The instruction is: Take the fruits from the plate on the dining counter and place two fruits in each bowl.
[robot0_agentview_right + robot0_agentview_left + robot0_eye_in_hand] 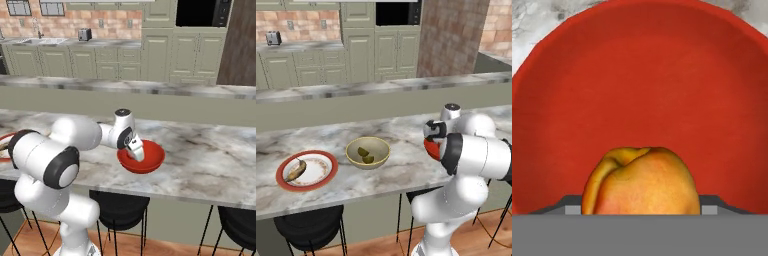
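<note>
On my hand view, the orange-red fruit [643, 182] sits low in the centre of the frame, wedged between the gripper's [641, 206] two dark finger tips, which close against its sides; the hand is gripping it. Behind the fruit the red bowl [637, 80] spreads across the upper part of the frame, with slivers of the veined marble dining counter [527, 20] at the upper corners.

On my right base view, the gripper [136, 150] reaches down into the left half of the red bowl [150, 159], centre frame, on the dining counter [210, 160].

On my left base view, the red bowl [431, 148] peeks out at centre right from behind the arm's white body. To its left, mid-frame, stands the pale yellow-tan bowl [368, 151] with two green limes [365, 155] lying together inside it. Further left, in the lower left of the frame and just beside that bowl, rests the red-rimmed plate [307, 170], and the brownish-yellow banana [296, 171] lies across its left half. A toaster [273, 38] stands on the back worktop, upper left. Black stools [308, 229] tuck under the counter's front edge.
</note>
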